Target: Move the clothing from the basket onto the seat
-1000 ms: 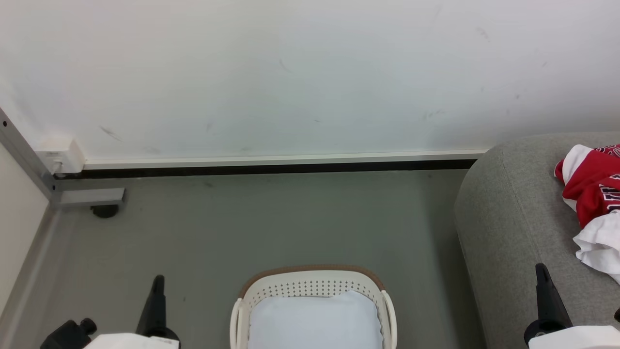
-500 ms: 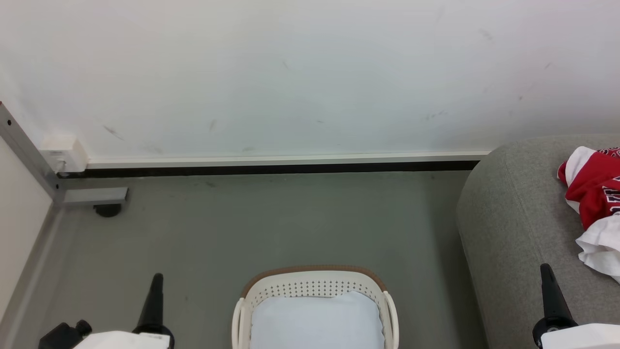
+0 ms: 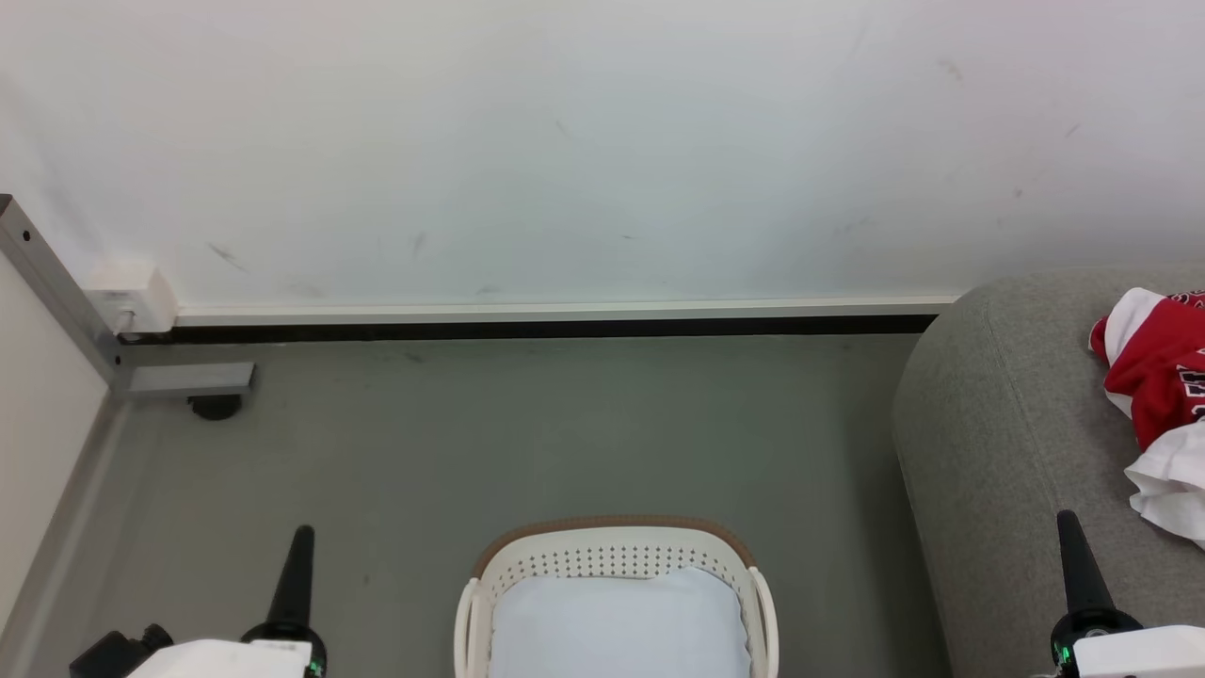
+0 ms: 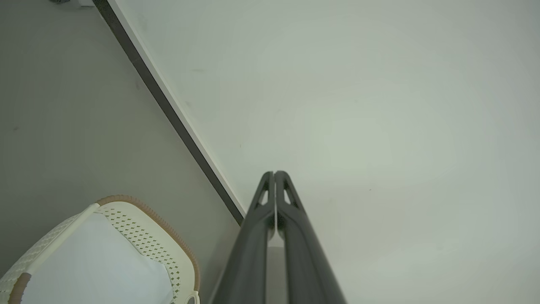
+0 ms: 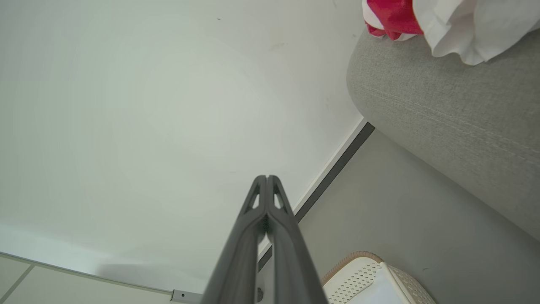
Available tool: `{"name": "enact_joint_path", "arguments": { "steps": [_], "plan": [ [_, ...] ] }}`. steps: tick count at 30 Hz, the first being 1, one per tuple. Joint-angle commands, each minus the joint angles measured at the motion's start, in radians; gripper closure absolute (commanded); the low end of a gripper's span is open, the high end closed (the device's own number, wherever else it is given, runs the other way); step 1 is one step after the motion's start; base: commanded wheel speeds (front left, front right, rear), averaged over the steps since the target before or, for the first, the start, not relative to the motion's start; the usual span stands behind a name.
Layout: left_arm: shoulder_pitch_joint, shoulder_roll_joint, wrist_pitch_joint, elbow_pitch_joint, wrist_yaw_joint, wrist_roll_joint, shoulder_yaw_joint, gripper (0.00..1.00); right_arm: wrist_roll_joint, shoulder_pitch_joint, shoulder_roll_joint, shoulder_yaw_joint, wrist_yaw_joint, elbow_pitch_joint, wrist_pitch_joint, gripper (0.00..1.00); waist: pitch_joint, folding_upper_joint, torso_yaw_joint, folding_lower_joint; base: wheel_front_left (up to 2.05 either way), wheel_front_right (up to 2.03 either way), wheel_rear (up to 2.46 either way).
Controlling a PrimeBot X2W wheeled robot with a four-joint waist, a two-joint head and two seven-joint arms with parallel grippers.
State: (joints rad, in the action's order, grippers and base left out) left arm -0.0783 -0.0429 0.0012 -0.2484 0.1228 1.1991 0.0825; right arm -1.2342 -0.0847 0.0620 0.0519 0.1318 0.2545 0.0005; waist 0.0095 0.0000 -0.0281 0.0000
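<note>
The white basket [image 3: 612, 551] with a brown rim band stands on the floor at the bottom centre, a pale blue-white cushion [image 3: 617, 626] lying in it. Red and white clothing [image 3: 1158, 377] lies bunched on the grey seat [image 3: 998, 443] at the right edge. My left gripper [image 3: 301, 541] points up at the lower left, shut and holding nothing, well left of the basket. My right gripper [image 3: 1068, 527] is at the lower right in front of the seat, shut and holding nothing. The wrist views show the basket [image 4: 143, 236] [image 5: 358, 270], each gripper [image 4: 274, 173] [image 5: 266, 177] with its fingers pressed together, and the clothing [image 5: 422, 21].
A white wall [image 3: 565, 141] with a dark baseboard [image 3: 527, 328] runs across the back. A grey metal frame with a foot [image 3: 188, 381] and a white box [image 3: 132, 297] sit at the far left. Grey floor [image 3: 565, 433] lies between wall and basket.
The head view has shifted slightly, so everything sits a little further right and lower. Both grippers stay shut, and the clothing and basket have not moved.
</note>
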Motion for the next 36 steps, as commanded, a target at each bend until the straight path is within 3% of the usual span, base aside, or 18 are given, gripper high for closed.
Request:
{"name": "enact_joint_path", "arguments": {
  "steps": [1,36],
  "plan": [
    [-0.018,-0.008,0.010,0.009,0.003,0.027,0.006,1.00,-0.025,-0.022,0.001,0.008,-0.001,-0.012,0.008,1.00,0.000,0.0000,0.001,0.0000,0.00,0.00,0.00],
    [-0.030,-0.010,0.086,0.006,0.009,0.305,0.026,1.00,-0.277,-0.026,-0.007,0.048,-0.002,-0.013,0.085,1.00,-0.004,0.0000,0.019,0.0000,0.00,0.00,0.00]
  ]
}}
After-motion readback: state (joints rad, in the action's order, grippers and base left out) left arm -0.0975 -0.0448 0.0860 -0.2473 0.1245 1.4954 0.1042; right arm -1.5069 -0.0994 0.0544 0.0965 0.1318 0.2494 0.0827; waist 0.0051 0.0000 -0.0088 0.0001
